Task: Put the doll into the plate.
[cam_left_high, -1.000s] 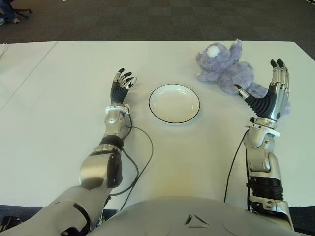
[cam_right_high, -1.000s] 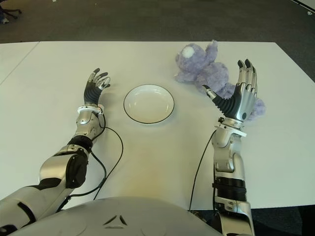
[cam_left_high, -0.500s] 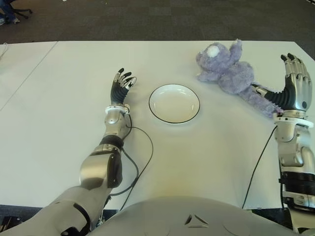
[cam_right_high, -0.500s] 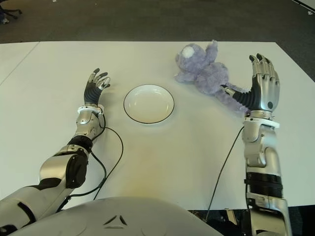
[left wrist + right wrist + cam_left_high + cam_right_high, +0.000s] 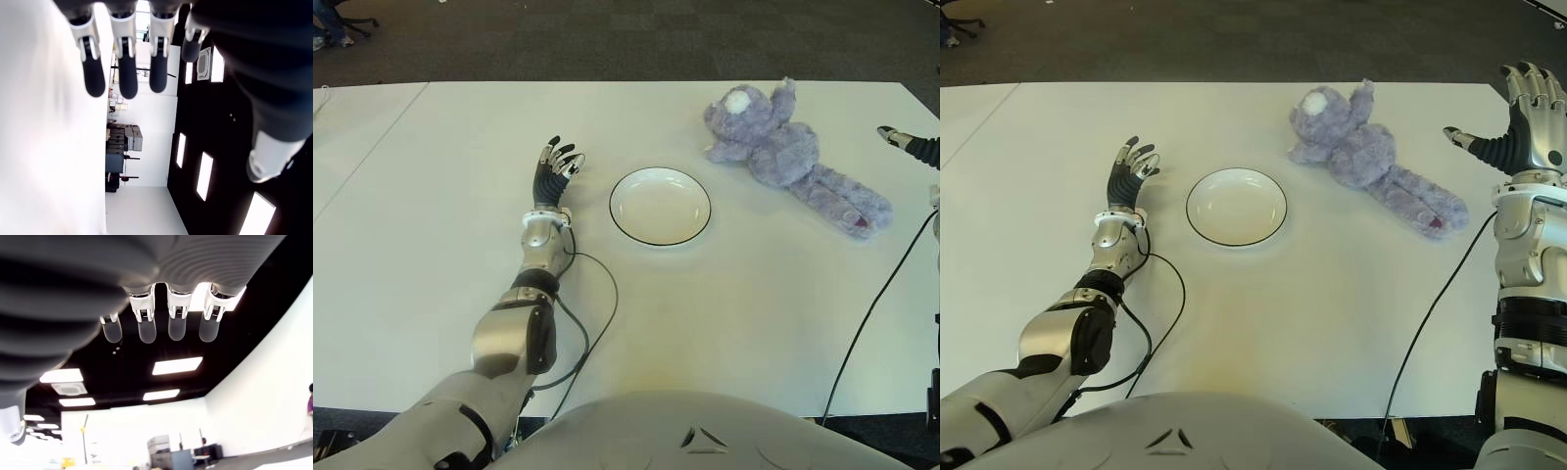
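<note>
Doll [image 5: 781, 149] lies right of empty plate [image 5: 660, 207]

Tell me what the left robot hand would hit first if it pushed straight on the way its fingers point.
Probably nothing: the left robot hand points up the bare table, with the plate off to its right.

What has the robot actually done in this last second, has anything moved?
Only the right hand moved: it swung outward to the robot's right, away from the doll, and now shows open beyond the doll's legs near the table edge. It took hold of nothing. The doll lies where it was, the plate is empty, and the left hand stays open to the left of the plate.
</note>
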